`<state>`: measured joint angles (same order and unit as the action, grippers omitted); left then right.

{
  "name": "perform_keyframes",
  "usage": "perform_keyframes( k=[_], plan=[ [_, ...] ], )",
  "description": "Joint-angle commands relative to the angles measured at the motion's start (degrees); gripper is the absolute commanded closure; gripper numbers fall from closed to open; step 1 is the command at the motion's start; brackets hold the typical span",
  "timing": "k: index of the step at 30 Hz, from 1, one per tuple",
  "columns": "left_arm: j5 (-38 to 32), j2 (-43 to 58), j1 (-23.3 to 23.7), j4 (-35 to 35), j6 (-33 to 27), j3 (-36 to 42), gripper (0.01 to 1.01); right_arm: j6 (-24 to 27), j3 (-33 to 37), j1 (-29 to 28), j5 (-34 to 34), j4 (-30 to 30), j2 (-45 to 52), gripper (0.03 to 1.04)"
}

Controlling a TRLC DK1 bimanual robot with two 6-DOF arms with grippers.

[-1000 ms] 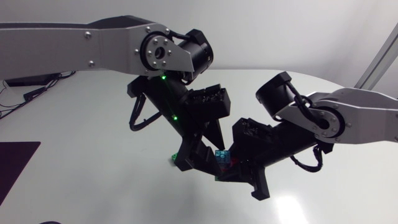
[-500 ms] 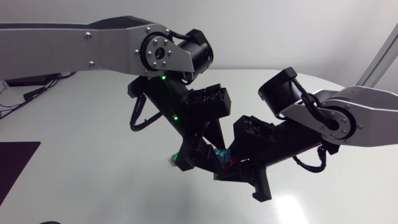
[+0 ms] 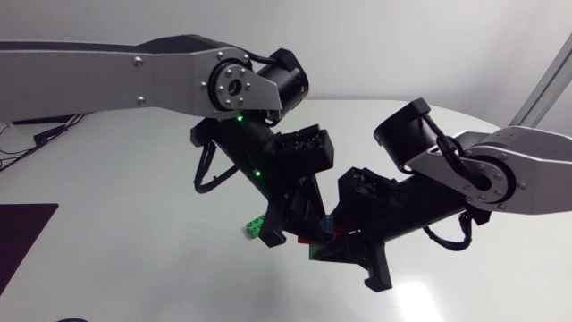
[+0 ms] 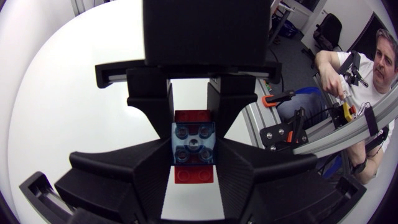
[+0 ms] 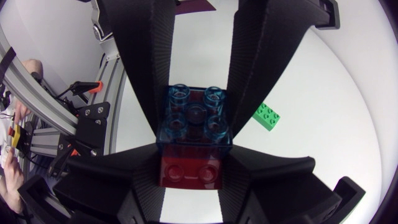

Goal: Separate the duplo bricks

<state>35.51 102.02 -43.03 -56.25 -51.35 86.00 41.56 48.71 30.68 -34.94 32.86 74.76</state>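
A clear blue brick [image 4: 193, 144] sits stacked on a red brick [image 4: 193, 176], both held up above the table. My left gripper [image 4: 193, 163] is shut on the blue brick [image 5: 196, 118], its fingers against two sides. My right gripper [image 5: 191, 177] faces it from the opposite side, shut on a green brick under the red one. From above, the left gripper [image 3: 299, 234] and right gripper [image 3: 335, 246] meet tip to tip, and only slivers of the blue brick [image 3: 329, 222] and red brick [image 3: 315, 240] show between them.
Another green brick [image 3: 256, 225] lies on the white table [image 3: 134, 233] beside the left gripper; it also shows past the fingers as the green brick [image 5: 266, 117]. A dark mat [image 3: 22, 241] lies at the table's left edge.
My left gripper's fingers have come together onto the blue brick, and the left arm has shifted slightly right. The right gripper has kept its hold on the green brick under the red one.
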Motion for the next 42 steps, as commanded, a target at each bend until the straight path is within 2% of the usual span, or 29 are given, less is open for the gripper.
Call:
perform_keyframes(
  k=[1,3,5,6,26,36,42],
  plan=[
    [0.3,1.0,0.3,1.4,0.5,-2.3,0.713,0.4,-2.0,-0.2,-0.8,-0.1,-1.3,0.80],
    [0.3,0.8,0.4,1.6,0.6,-2.5,0.715,0.3,-2.0,-0.5,-1.1,-0.3,-1.5,0.79],
    [0.5,0.6,0.6,1.8,0.8,-2.7,0.715,0.3,-2.0,-1.0,-1.5,-0.3,-1.8,0.67],
    [0.7,0.4,0.7,1.8,0.9,-2.8,0.715,0.0,-2.1,-1.0,-1.5,-0.3,-2.1,0.64],
    [5.7,-3.1,3.9,2.8,3.5,-2.8,0.715,-1.1,-5.2,-0.3,-1.3,-2.2,-3.6,0.67],
    [5.4,-8.3,12.4,2.9,2.6,-4.5,0.715,0.3,-7.8,-3.4,-1.4,-2.2,-4.4,0.70],
    [3.2,-8.8,13.1,5.5,2.2,-9.5,0.715,0.4,-7.9,-5.3,-1.4,-2.3,-4.5,0.70]
  ],
)
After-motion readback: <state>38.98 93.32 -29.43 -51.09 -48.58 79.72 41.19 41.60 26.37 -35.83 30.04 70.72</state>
